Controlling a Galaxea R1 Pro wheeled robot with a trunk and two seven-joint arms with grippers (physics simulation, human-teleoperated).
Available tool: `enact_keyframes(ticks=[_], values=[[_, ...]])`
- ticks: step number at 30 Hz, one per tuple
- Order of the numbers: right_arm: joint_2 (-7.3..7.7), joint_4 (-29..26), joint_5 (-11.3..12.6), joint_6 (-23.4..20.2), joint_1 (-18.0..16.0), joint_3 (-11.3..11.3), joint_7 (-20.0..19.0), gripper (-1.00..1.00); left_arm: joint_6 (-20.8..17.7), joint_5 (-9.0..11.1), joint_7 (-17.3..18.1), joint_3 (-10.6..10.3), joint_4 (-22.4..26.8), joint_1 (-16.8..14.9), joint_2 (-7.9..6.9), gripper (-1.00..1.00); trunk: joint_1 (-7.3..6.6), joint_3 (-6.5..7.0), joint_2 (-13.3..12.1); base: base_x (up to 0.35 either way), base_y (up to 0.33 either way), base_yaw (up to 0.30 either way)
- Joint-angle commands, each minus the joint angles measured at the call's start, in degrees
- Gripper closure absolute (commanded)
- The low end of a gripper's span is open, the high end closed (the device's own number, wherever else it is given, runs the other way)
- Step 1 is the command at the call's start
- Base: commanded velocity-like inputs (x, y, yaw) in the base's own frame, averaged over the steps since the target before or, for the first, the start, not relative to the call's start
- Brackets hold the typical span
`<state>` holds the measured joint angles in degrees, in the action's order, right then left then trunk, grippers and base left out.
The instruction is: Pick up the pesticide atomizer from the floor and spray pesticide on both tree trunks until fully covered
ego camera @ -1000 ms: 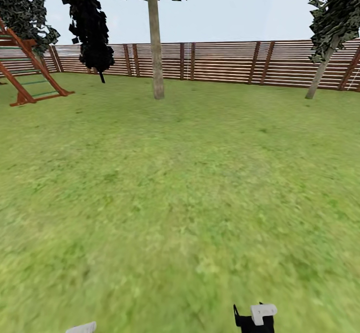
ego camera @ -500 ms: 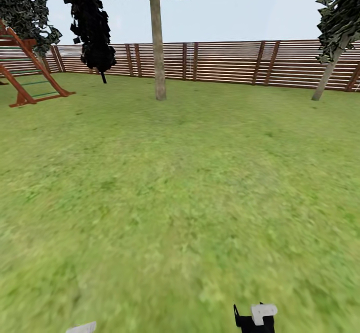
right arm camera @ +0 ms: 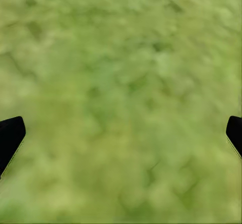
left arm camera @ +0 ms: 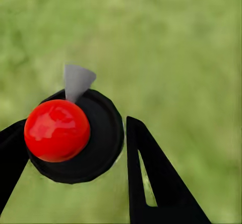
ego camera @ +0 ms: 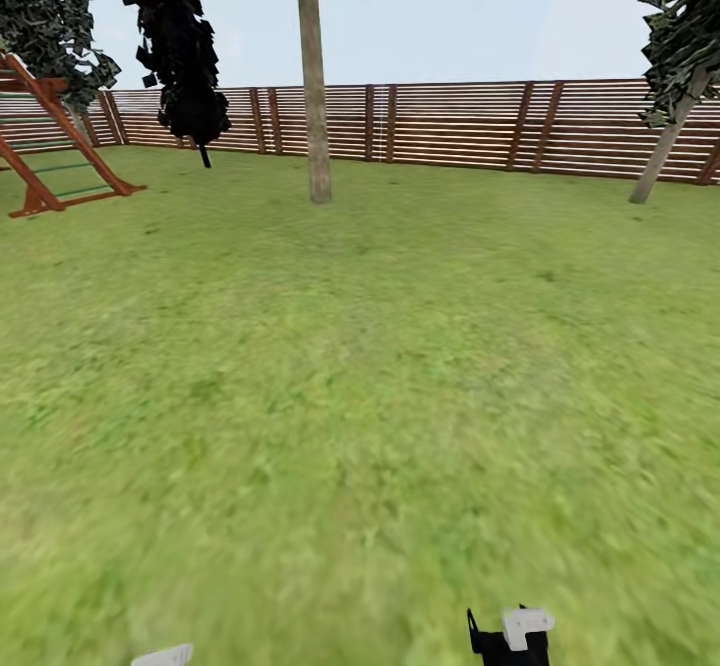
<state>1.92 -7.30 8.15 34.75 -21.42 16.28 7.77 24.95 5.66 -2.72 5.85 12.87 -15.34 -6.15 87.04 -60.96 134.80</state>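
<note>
I am standing on the wide green lawn (ego camera: 360, 396) of the garden, looking across to the slatted wooden fence (ego camera: 450, 126) that is ringing it. Two trees are rising ahead: the nearer straight trunk (ego camera: 315, 96) a little left of centre, and a leaning trunk (ego camera: 660, 156) far off to the right, both well apart from me. A dark cypress (ego camera: 180, 56) and a red-brown climbing frame (ego camera: 50, 146) are sitting at the far left. My left gripper (left arm camera: 75, 148) is pinching the pesticide atomizer (left arm camera: 75, 133), its black cap, red knob and grey nozzle showing between my fingers over the grass. My right gripper (right arm camera: 121, 133) is hanging spread wide, gripping nothing. I judge that the pickup is done and I am travelling toward the first trunk; next I am needing to close in and aim the nozzle at the bark. The atomizer's body is hidden below its cap, both crowns are being cut off at the top, and my arms are barely showing at the head view's bottom edge.
</note>
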Motion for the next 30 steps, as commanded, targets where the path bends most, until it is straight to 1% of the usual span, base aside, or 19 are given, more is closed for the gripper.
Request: enact_keyframes(ticks=[1,9,30], values=[[0.02,0.0,0.5,0.1,0.0,0.5,0.1,-1.0,0.2,0.6,0.1,-0.1,0.0,0.0,-0.01,1.0,0.03,-0.05,0.0,0.34,0.0,0.0],[0.06,0.0,0.5,0.1,0.0,0.5,0.1,-1.0,0.2,0.6,0.1,-0.1,0.0,0.0,-0.01,1.0,0.03,-0.05,0.0,0.34,0.0,0.121],[0.03,0.1,0.5,0.1,0.0,0.5,0.1,-1.0,0.2,0.6,0.0,-0.1,0.0,0.0,-0.01,1.0,0.03,-0.05,0.0,0.34,0.0,0.004]])
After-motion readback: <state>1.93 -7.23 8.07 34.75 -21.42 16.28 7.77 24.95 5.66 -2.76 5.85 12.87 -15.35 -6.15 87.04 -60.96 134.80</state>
